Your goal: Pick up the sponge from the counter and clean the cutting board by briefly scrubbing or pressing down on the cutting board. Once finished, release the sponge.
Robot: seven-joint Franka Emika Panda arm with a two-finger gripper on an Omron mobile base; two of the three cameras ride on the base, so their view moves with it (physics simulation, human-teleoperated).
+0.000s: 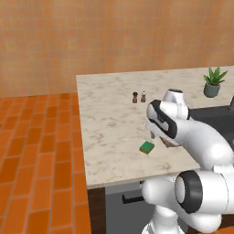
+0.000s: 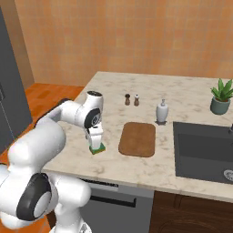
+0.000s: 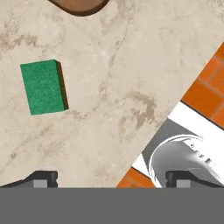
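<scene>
The sponge (image 3: 42,87), a small green block with a yellowish lower layer, lies flat on the marbled counter (image 3: 113,65). It rests near the counter's front edge (image 1: 146,147), left of the brown cutting board (image 2: 138,139). My gripper (image 2: 95,138) hangs just above the sponge (image 2: 97,149), open, with nothing between its fingers. In the hand view the two fingertips (image 3: 41,177) stand wide apart and the sponge sits ahead and to the left of them. A rounded corner of the cutting board (image 3: 78,5) shows at the top of that view.
Two small shakers (image 2: 131,99) stand behind the board, and a soap dispenser (image 2: 162,111) is at its far right corner. The dark sink (image 2: 202,148) lies to the right, with a potted plant (image 2: 221,97) beyond it. Orange tiled floor (image 1: 36,151) lies past the counter's left edge.
</scene>
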